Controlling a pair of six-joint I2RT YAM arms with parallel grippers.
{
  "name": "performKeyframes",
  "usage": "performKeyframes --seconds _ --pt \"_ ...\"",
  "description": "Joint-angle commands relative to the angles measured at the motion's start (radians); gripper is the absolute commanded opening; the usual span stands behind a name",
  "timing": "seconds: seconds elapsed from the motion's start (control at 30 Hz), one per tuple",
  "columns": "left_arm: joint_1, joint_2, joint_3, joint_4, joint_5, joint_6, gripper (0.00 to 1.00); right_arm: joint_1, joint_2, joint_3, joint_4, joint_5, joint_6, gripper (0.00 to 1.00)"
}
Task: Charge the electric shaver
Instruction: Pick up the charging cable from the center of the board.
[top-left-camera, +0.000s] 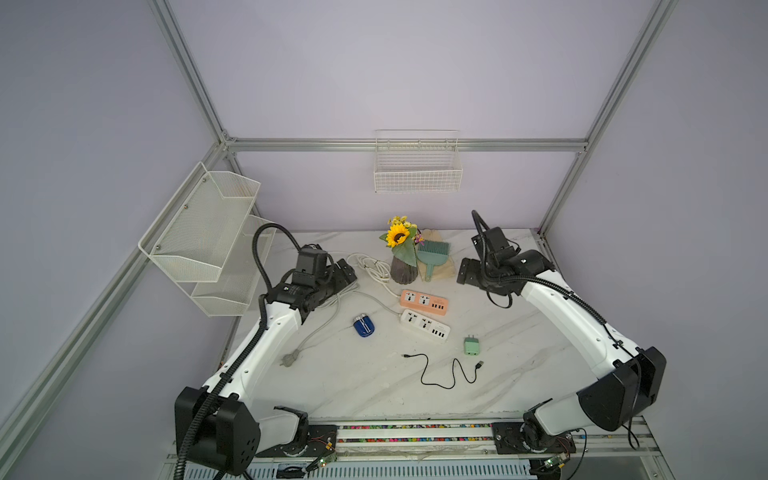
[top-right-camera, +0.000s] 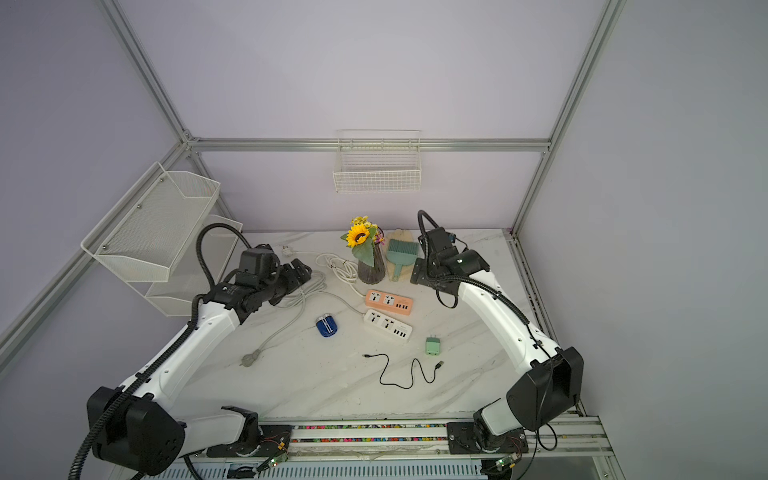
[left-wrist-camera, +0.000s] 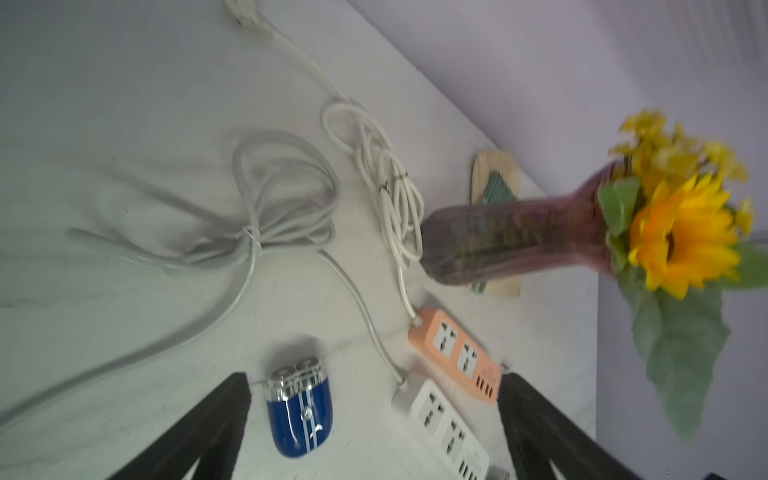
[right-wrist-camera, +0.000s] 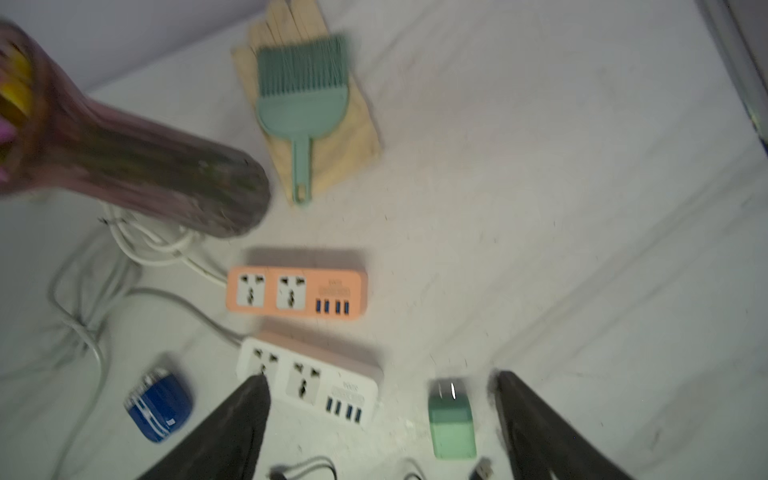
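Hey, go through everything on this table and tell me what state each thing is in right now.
electric shaver: lying flat, no cable attached.
black USB cable: loose, both ends free.
mint-green plug adapter: lying loose, unplugged.
orange power strip: all sockets empty.
white power strip: all sockets empty.
vase: upright.
left pincer: open, empty.
right pincer: open, empty.

Both top views look steeply down from high up; both wrist views, close in, share the orange strip (right-wrist-camera: 297, 293).

blurry electric shaver (right-wrist-camera: 160, 401), vase (right-wrist-camera: 137, 178) possibly glass
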Motion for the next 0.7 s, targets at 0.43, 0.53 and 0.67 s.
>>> performKeyframes --seconds 0.43,0.53,0.67 --pt "-0.281 -0.027 -0.109 0.014 0.168 0.007 0.82 -0.010 -0.378 -0.600 0.004 -0.258 0.425 0.42" --pt "-0.290 -0.025 -0.111 0.033 0.178 0.003 0.81 -0.013 -0.367 -0.664 0.034 -0.258 0.439 0.40" --pt "-0.294 -0.026 -0.118 0.043 0.200 0.001 0.80 -0.037 -0.316 -0.709 0.126 -0.269 0.392 0.36"
